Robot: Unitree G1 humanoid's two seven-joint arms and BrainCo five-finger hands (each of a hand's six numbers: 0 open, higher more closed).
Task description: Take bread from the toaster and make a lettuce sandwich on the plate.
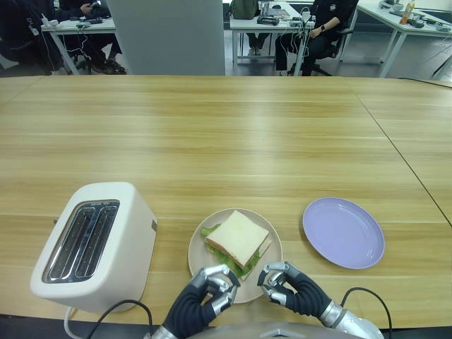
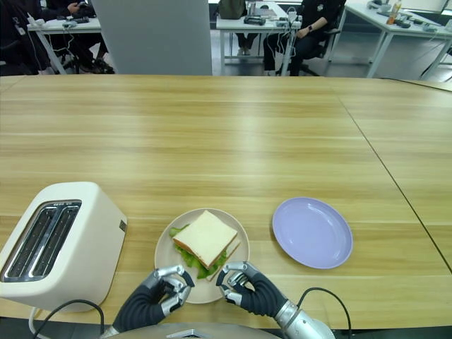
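A lettuce sandwich [image 1: 239, 240] sits on the beige plate [image 1: 198, 263] just ahead of the left hand [image 1: 210, 288] and right hand [image 1: 284, 281], both curled and empty; soft and light, it likely wants a gentle grip across its opposite edges.

The left robot hand [image 1: 205, 295] has a black, soft-looking cover over its back, and its fingers [image 1: 224, 281] are made from shiny silver metal segments with dark gaps between them. The right robot hand [image 1: 291, 286] is built in the same way. Behind the right one comes a silver metallic wrist ring [image 1: 345, 321], and a thin black cable [image 1: 361, 289] makes a loop beside it
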